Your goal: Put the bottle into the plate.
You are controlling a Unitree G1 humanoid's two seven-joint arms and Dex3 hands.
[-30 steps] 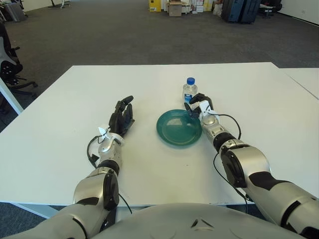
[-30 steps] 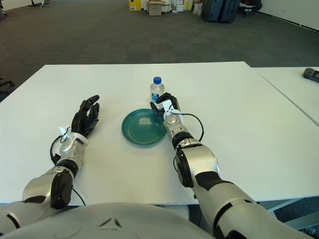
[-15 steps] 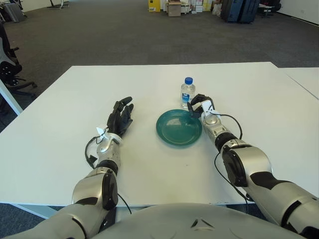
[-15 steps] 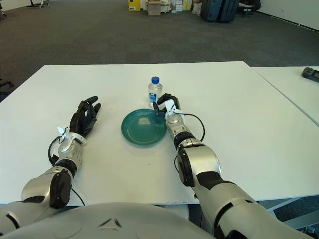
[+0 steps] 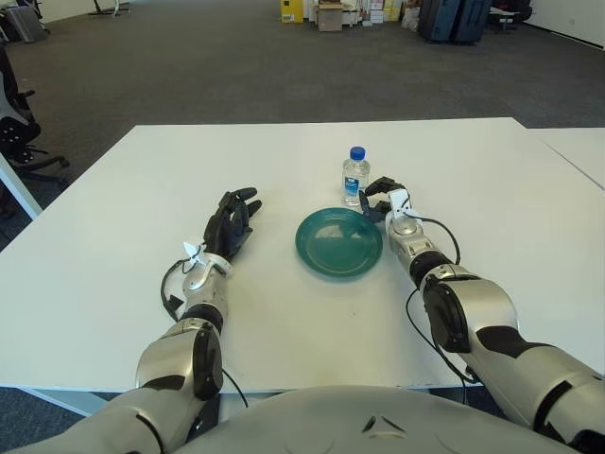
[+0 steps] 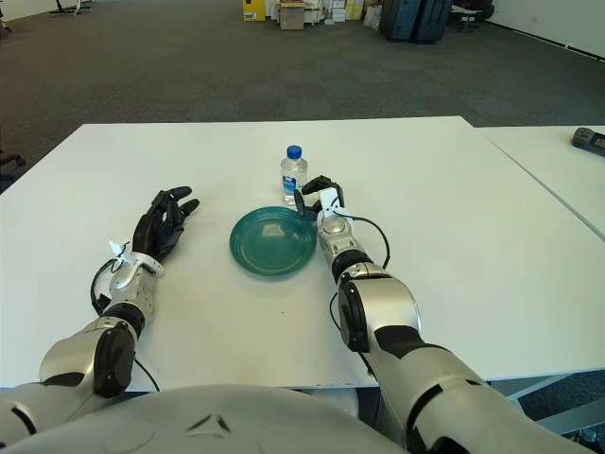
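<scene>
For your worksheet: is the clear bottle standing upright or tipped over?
Upright: the clear plastic bottle stands on the white table, blue cap on top.

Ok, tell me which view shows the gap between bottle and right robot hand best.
The left eye view: the bottle stands clearly apart from the right robot hand. In the right eye view the fingers show closer to it, nearly overlapping.

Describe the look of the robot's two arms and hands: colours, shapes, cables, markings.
Both arms have rounded, glossy silver-grey shells with black joint sections at the elbows. The left hand and right hand have black fingers on silver wrist cuffs. A small white tag or connector sits at each wrist, and a thin black cable loops beside each forearm. No lettering or logos are readable.
</scene>
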